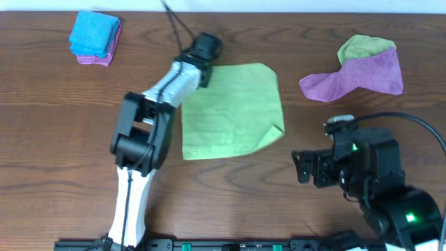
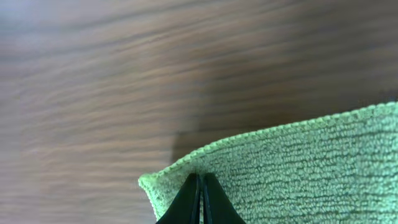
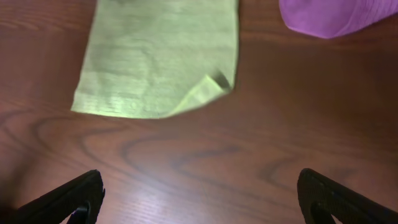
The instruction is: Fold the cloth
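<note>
1. The lime-green cloth (image 1: 233,111) lies spread flat about the middle of the table (image 1: 56,139), a little nearer the far edge than the near one.
2. The cloth's corner nearest the table's near-right corner is turned over onto itself in a small flap, seen in both the overhead and right wrist views.
3. The left pincer (image 2: 201,200) is clenched, its two fingers (image 2: 186,202) pressed together with no gap, pinching the hem at the cloth's far-left corner.
4. That corner sits slightly raised, casting a shadow on the wood beside it.
5. The right pincer (image 3: 200,199) is released, jaws spread wide, holding and touching nothing; it hovers over bare wood about midway between the far and near edges, right of the cloth and apart from it.
6. A purple cloth (image 1: 362,78) with a yellow-green cloth (image 1: 359,47) lies bunched toward the far-right corner.
7. A folded blue cloth (image 1: 94,33) rests on a pink one near the far-left corner.
</note>
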